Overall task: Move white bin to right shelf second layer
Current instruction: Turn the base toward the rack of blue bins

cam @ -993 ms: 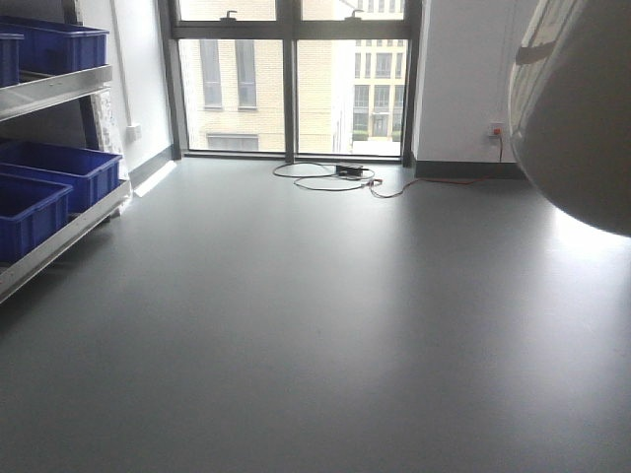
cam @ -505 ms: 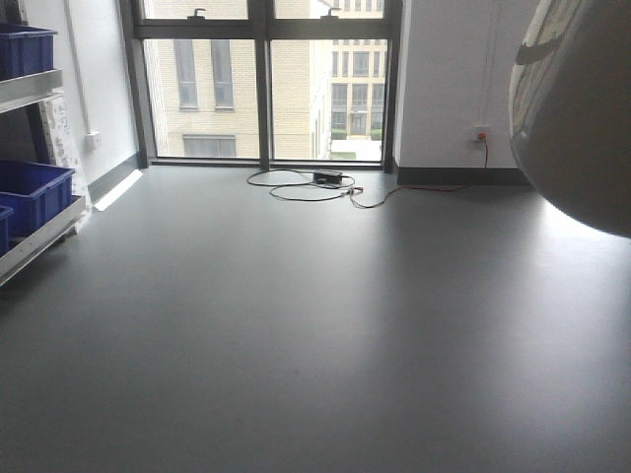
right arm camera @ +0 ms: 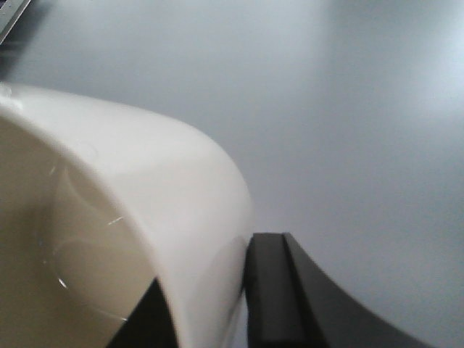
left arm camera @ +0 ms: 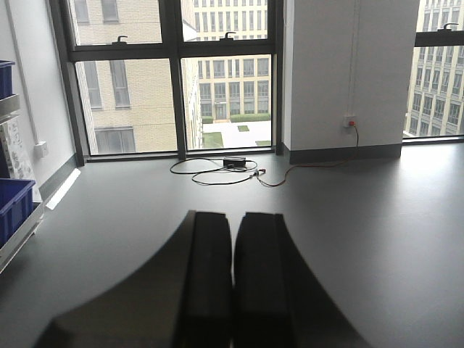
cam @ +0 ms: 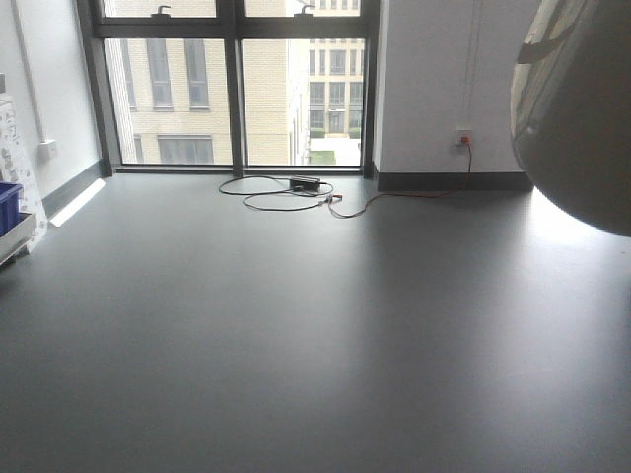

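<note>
The white bin [right arm camera: 145,188] fills the left of the right wrist view, held off the grey floor. My right gripper [right arm camera: 210,290] is shut on its wall, one dark finger [right arm camera: 272,290] outside and the other inside the tub. The bin's rounded base [cam: 582,108] also looms at the upper right of the front view. My left gripper [left arm camera: 233,275] is shut with its two dark fingers pressed together and nothing between them, pointing at the windows. The right shelf second layer is out of view.
A rack with a blue crate [left arm camera: 13,210] stands at the far left edge. Black and red cables with a small box [cam: 301,187] lie on the floor under the windows. A wall socket [cam: 461,138] sits on the white pillar.
The whole view has swung to the right: the rack with blue crates has slid almost out at the left, and the windows and cables have shifted left. The bin stays in place in the frame.
</note>
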Available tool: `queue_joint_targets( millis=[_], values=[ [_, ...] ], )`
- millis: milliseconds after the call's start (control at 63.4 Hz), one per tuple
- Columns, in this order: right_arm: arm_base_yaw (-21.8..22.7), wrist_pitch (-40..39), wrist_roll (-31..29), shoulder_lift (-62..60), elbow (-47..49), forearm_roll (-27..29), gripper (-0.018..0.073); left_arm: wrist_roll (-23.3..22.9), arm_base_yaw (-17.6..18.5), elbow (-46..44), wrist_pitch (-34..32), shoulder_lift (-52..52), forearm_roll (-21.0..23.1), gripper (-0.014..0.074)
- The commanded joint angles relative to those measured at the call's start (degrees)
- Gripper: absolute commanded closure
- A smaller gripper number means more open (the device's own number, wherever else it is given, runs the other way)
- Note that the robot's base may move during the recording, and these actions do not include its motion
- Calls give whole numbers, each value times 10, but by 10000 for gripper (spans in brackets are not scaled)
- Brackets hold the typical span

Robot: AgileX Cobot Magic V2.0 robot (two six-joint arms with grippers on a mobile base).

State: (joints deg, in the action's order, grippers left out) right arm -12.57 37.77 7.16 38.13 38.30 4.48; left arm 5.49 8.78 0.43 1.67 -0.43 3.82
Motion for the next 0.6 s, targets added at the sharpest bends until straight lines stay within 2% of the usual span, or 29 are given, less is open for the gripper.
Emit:
queue_joint_targets(
  millis=[0, 583],
  values=[
    [4, -50, -2, -1, 18, 4, 504, -4, 2, 19, -52, -10, 4, 512],
    [4, -50, -2, -1, 18, 4, 504, -4, 2, 19, -52, -10, 4, 512]
  ],
)
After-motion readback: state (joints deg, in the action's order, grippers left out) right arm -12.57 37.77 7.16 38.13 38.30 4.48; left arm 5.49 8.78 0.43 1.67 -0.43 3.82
